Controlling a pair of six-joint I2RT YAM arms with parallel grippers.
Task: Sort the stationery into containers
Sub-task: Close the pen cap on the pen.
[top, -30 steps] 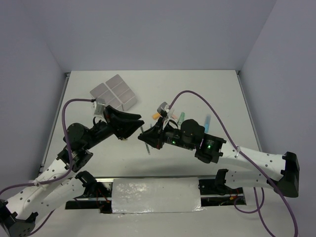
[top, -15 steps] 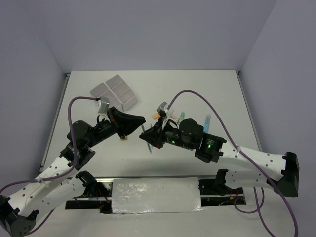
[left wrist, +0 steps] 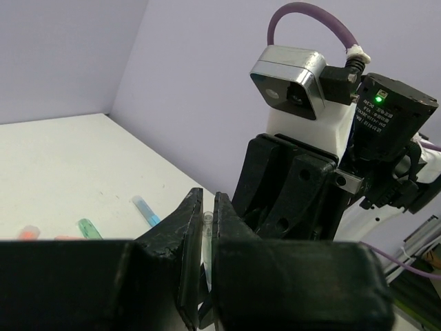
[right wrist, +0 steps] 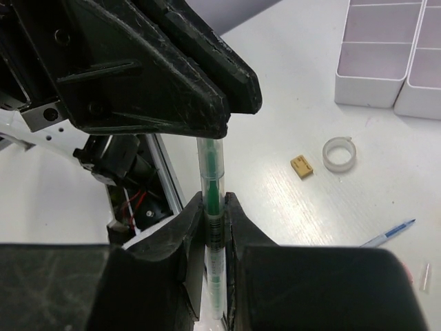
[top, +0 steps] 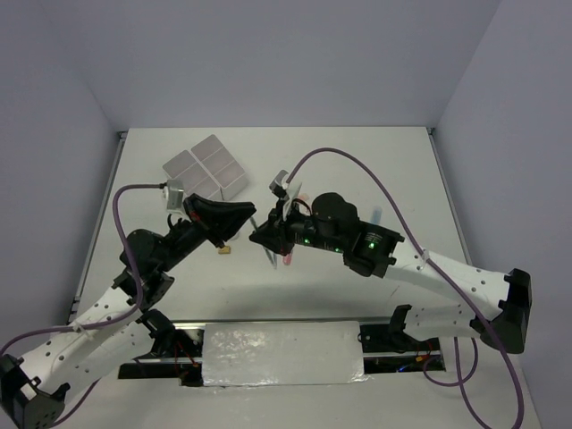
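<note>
My right gripper [right wrist: 212, 207] is shut on a thin clear pen with a green core [right wrist: 211, 172] and holds it above the table. My left gripper [left wrist: 205, 207] faces it tip to tip, and its jaws are shut on the pen's clear far end [left wrist: 207, 231]. In the top view the two grippers [top: 250, 217] [top: 260, 237] nearly touch at mid table. The white multi-compartment container [top: 206, 168] stands at the back left, and also shows in the right wrist view [right wrist: 386, 62]. A clear tape ring [right wrist: 340, 154], a tan eraser [right wrist: 301, 166] and a blue pen [right wrist: 389, 233] lie on the table.
A light blue marker [left wrist: 146, 210], a green marker [left wrist: 88, 228] and an orange marker [left wrist: 29, 233] lie on the table behind the grippers. The tan eraser [top: 225, 251] lies under the left gripper. The table's near edge carries the arm bases and a foil strip [top: 281, 355].
My right gripper has moved a little with the pen. My left gripper has closed and now has its jaws on the pen's far end.
</note>
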